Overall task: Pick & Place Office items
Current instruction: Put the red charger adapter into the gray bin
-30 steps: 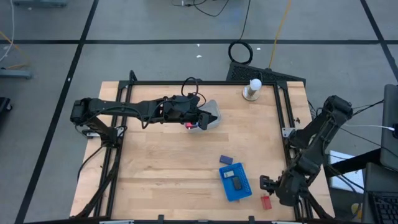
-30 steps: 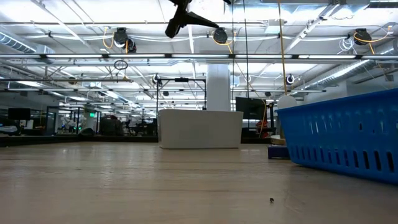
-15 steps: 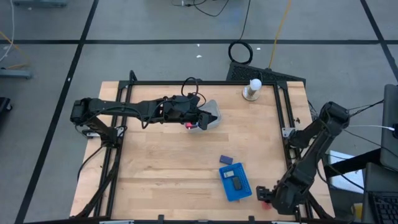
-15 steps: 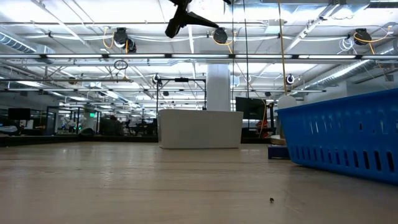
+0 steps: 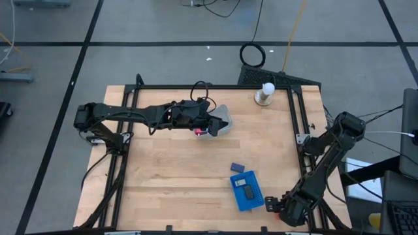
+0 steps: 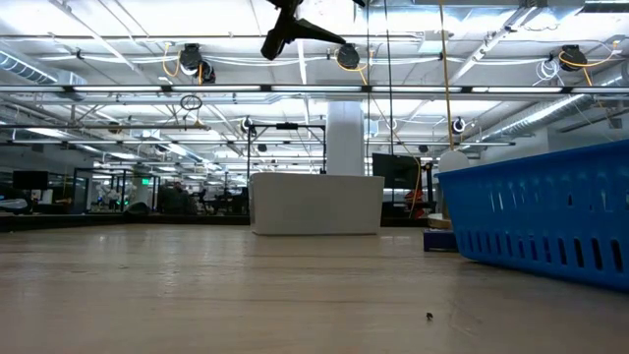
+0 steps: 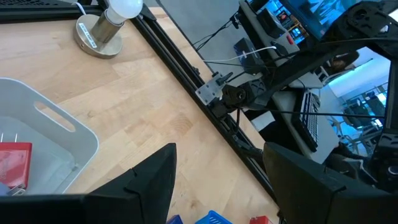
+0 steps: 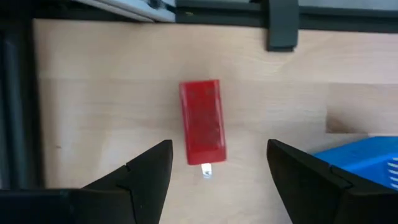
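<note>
A red block [image 8: 202, 121] with a small metal prong lies flat on the wood near the table's near right corner. My right gripper [image 8: 217, 186] hovers over it, open, one finger on either side and clear of it. In the high view my right gripper [image 5: 273, 205] hides the block. My left gripper [image 5: 210, 126] is open and empty over the pale bin [image 5: 223, 117] at the far middle. A second red block [image 7: 13, 165] lies in the bin [image 7: 56, 134]. The blue tray [image 5: 247, 191] holds a black piece [image 5: 249, 192] and a pale piece [image 5: 239, 181]. A dark blue block [image 5: 237, 168] lies beside the tray.
A white bulb on a round base [image 5: 264, 93] stands at the far right. A black frame rail [image 5: 299, 130] runs along the table's right side, close to my right arm. The tray's corner [image 8: 367, 158] lies near the red block. Open wood lies left of the tray.
My right gripper has gone toward the table's near edge and a little left, coming over the red block, which it now hides in the high view. The block has stayed in place.
</note>
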Available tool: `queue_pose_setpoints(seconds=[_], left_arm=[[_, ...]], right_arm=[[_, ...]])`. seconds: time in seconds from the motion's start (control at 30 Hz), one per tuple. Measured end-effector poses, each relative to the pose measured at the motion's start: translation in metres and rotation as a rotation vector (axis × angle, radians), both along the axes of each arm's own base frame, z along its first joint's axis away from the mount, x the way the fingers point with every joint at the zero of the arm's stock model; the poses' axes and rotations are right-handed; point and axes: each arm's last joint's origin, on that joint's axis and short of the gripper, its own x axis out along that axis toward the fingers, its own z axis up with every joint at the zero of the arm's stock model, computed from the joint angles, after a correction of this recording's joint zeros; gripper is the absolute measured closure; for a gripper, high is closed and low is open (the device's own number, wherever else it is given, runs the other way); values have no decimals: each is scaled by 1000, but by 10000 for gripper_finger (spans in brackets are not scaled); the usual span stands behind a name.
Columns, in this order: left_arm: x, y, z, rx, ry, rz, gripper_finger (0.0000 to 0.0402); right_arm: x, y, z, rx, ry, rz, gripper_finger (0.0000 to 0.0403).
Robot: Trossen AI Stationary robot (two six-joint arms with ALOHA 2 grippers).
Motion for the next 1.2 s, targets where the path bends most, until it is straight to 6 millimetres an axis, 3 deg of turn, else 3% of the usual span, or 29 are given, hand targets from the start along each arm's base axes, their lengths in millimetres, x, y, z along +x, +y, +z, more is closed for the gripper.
queue_pose_setpoints(seconds=[1.03,1.2], left_arm=[[0,0,0,0,0,0,158],[0,0,0,0,0,0,158]], right_arm=[[16,18,-57,-78,114,-17,149],[15,18,-58,-83,118,-15,162]])
